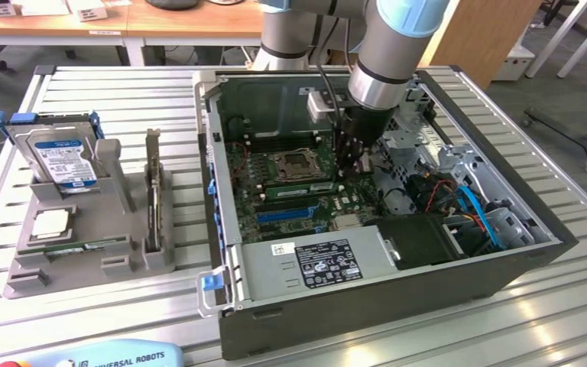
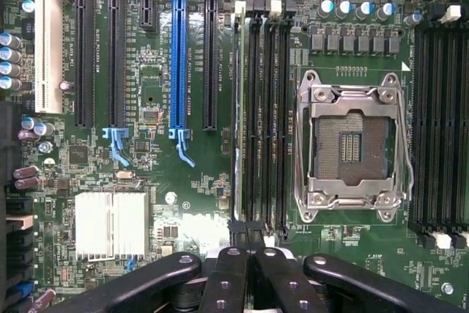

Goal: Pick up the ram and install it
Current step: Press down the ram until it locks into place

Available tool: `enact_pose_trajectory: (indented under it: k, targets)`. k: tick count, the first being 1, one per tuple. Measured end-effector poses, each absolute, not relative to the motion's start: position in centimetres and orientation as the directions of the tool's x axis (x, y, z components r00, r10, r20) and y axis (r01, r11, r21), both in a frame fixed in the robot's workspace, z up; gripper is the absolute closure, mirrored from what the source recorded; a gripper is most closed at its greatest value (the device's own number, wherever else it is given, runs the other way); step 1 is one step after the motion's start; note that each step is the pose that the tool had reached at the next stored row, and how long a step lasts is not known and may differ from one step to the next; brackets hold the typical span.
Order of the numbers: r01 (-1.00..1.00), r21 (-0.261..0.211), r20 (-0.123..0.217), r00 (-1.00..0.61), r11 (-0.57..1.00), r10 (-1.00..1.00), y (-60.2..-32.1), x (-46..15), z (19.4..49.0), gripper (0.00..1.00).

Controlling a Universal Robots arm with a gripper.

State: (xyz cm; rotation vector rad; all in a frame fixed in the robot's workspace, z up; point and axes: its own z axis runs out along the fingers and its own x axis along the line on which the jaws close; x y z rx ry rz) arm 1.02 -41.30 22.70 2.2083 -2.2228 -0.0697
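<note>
Nearest, at the table's (image 1: 28, 321) front edge, lies a blue pendant (image 1: 100, 355). Behind it on the left sits a grey holder (image 1: 120, 264). It carries a silver processor (image 1: 51, 222), a dark card (image 1: 153, 191) standing on edge and, further back, a hard drive (image 1: 64, 157) leaning upright.

To the right is the open case (image 1: 375, 306), with the power supply (image 1: 314, 264) along its near wall and blue and red cables (image 1: 477, 210) at its right. Beyond the supply lies the motherboard (image 1: 273, 206), and on it blue and black card slots (image 1: 288, 214).

Just past those slots the ram (image 1: 299, 186) stands in a memory slot on the near side of the empty socket (image 1: 299, 163). From the wrist camera the ram (image 2: 237, 108) shows edge-on as a thin green line. It sits in the slot of that bank lying furthest from the socket (image 2: 350, 144); the other slots of the bank are bare.

The gripper (image 1: 358, 174) hangs at the right end of that bank. Its claw is squeezed fully narrow, fingers (image 2: 227, 276) together. The tips of the gripper (image 2: 248, 243) sit over the end of the ram's slot. Whether they press on the stick cannot be told.

Above it the arm (image 1: 385, 53) rises out of the case. Wooden desks (image 1: 192, 23) stand furthest back.
</note>
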Motion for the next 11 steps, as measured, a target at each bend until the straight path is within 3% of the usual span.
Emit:
enact_pose_trajectory:
  k: [11]
  targets:
    - [-0.999,0.037,-0.026,-0.007,0.006,-1.000,-41.30,1.02,22.38,0.90]
